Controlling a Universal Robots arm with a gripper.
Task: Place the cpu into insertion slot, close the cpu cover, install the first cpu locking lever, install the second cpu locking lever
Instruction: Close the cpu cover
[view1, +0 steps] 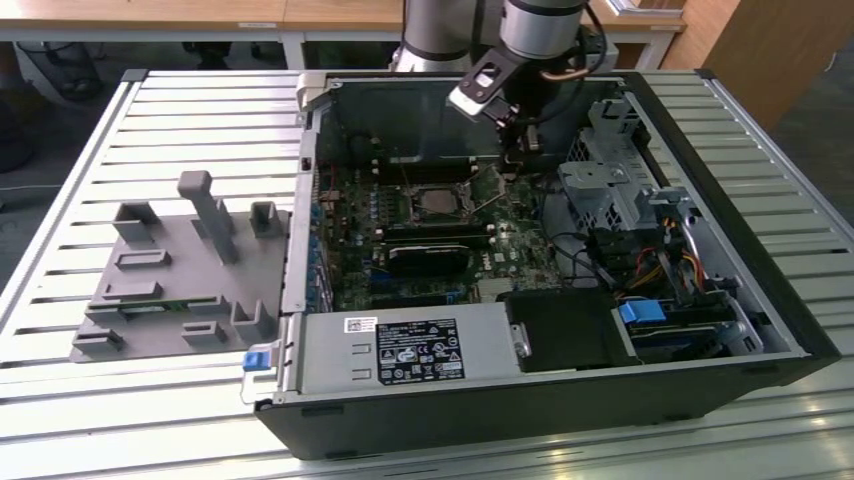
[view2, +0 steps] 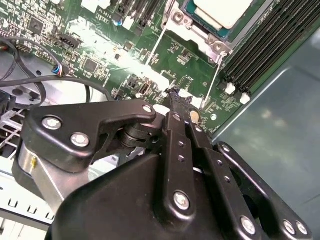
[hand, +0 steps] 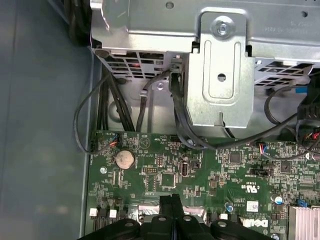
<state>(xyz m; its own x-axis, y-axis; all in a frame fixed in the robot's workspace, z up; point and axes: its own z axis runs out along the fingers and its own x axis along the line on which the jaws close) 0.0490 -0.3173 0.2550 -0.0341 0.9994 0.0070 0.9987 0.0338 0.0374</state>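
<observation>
The cpu (view1: 435, 203) lies in the insertion slot (view2: 197, 31) on the green motherboard (hand: 210, 170), inside the open computer case (view1: 534, 415) on the slatted worktop (view1: 160, 120). The end effector (view1: 521, 150) hangs low over the board, near the slot on the exterior view's right and apart from the cpu. Its fingers (hand: 165, 205) are pressed together with nothing visible between them.

Case (view1: 534, 425): 1. Motherboard (view1: 350, 272): 1. Cpu (view1: 438, 203): 1. Thin levers (view2: 158, 45): 2. Coin cell (hand: 124, 159): 1. Gripper (hand: 170, 202): 1. Grey fixture (view1: 174, 295): 1. Memory slots (view2: 265, 45): apparently 4, partly cut off.
</observation>
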